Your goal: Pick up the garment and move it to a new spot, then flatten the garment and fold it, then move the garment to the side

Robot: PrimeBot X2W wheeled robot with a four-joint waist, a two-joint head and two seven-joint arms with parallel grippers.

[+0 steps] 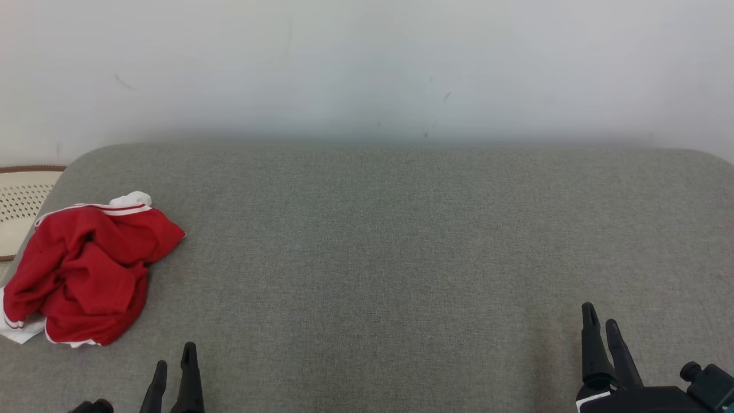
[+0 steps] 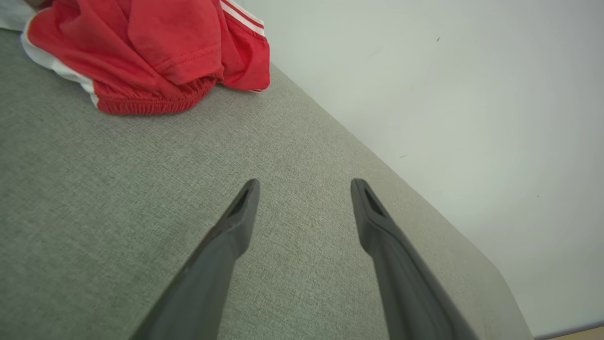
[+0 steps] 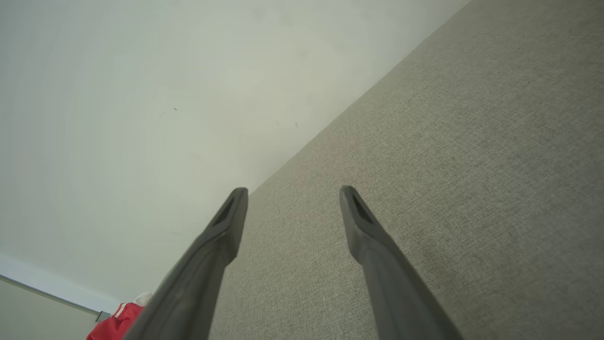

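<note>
The left gripper (image 1: pixel 174 357) and right gripper (image 1: pixel 600 315) stand at the near edge of the grey cushion (image 1: pixel 401 246), fingers spread, holding nothing. The crumpled red garment (image 1: pixel 86 269) lies at the cushion's left end, apart from both.

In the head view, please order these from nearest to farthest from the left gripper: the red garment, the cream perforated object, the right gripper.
1. Crumpled red garment with white trim, ahead-left of the left gripper.
2. Cream perforated object, brown-rimmed, beyond the garment at the left edge.
3. Right gripper, far right.
</note>
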